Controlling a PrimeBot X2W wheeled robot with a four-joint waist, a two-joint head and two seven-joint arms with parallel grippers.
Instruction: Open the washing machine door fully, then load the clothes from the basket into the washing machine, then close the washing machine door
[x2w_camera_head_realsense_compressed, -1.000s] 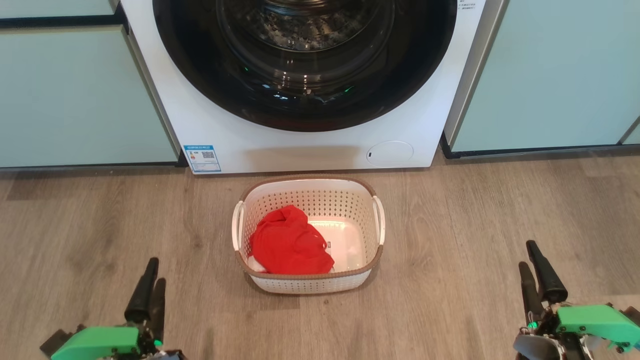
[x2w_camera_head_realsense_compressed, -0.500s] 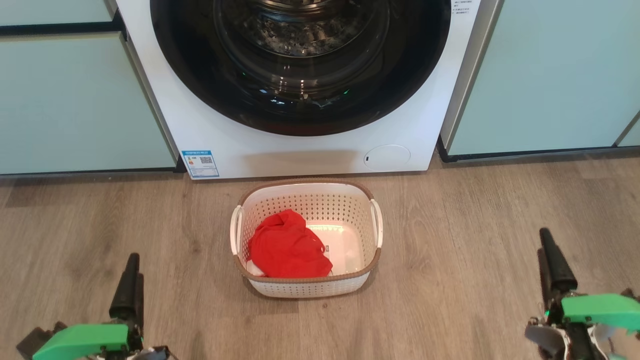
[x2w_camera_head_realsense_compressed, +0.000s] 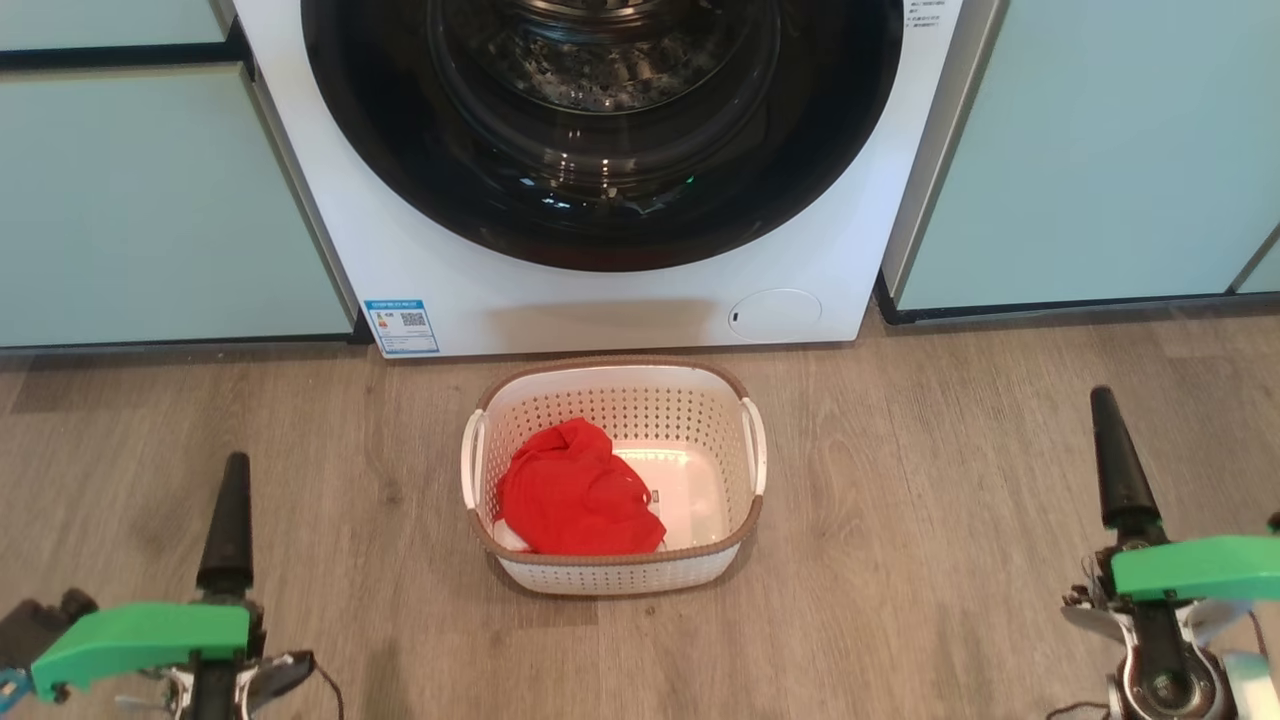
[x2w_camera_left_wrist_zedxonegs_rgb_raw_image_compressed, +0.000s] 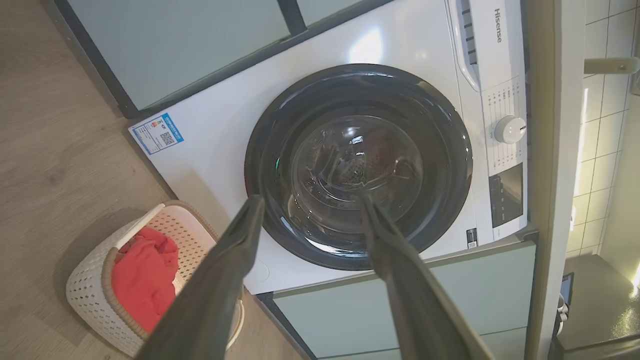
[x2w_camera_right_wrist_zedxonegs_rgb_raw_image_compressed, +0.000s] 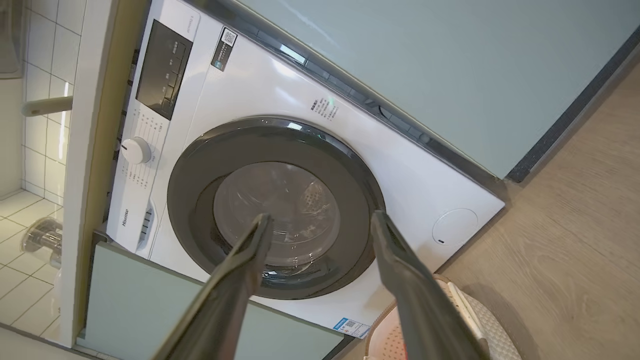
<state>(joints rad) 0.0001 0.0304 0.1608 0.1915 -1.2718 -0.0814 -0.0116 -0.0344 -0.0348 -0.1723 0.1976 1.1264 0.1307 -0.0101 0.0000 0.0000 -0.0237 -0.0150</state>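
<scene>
The washing machine (x2w_camera_head_realsense_compressed: 600, 310) stands straight ahead, white, with its door (x2w_camera_head_realsense_compressed: 600, 245) shut; the glossy black rim and domed glass also show in the wrist views (x2w_camera_left_wrist_zedxonegs_rgb_raw_image_compressed: 450, 150) (x2w_camera_right_wrist_zedxonegs_rgb_raw_image_compressed: 195, 165). On the floor in front sits the cream basket (x2w_camera_head_realsense_compressed: 612, 362) with red clothes (x2w_camera_head_realsense_compressed: 575, 500) heaped in its left half, seen again in the left wrist view (x2w_camera_left_wrist_zedxonegs_rgb_raw_image_compressed: 145, 277). My left gripper (x2w_camera_head_realsense_compressed: 237, 462) hovers low to the left of the basket and my right gripper (x2w_camera_head_realsense_compressed: 1100, 394) to its right. Both are open and empty, fingers spread wide (x2w_camera_left_wrist_zedxonegs_rgb_raw_image_compressed: 311, 199) (x2w_camera_right_wrist_zedxonegs_rgb_raw_image_compressed: 321, 216) and pointing at the door.
Pale green cabinets (x2w_camera_head_realsense_compressed: 150, 200) (x2w_camera_head_realsense_compressed: 1100, 150) flank the machine on both sides. A blue sticker (x2w_camera_head_realsense_compressed: 400, 325) and a round flap (x2w_camera_head_realsense_compressed: 775, 313) sit low on its front. A dial (x2w_camera_left_wrist_zedxonegs_rgb_raw_image_compressed: 509, 129) and display panel lie on the control strip. Wood floor (x2w_camera_head_realsense_compressed: 900, 450) surrounds the basket.
Both grippers have risen and drifted outward, the left further left, the right further up. The camera tilted slightly at first. Basket, clothes and door are unmoved.
</scene>
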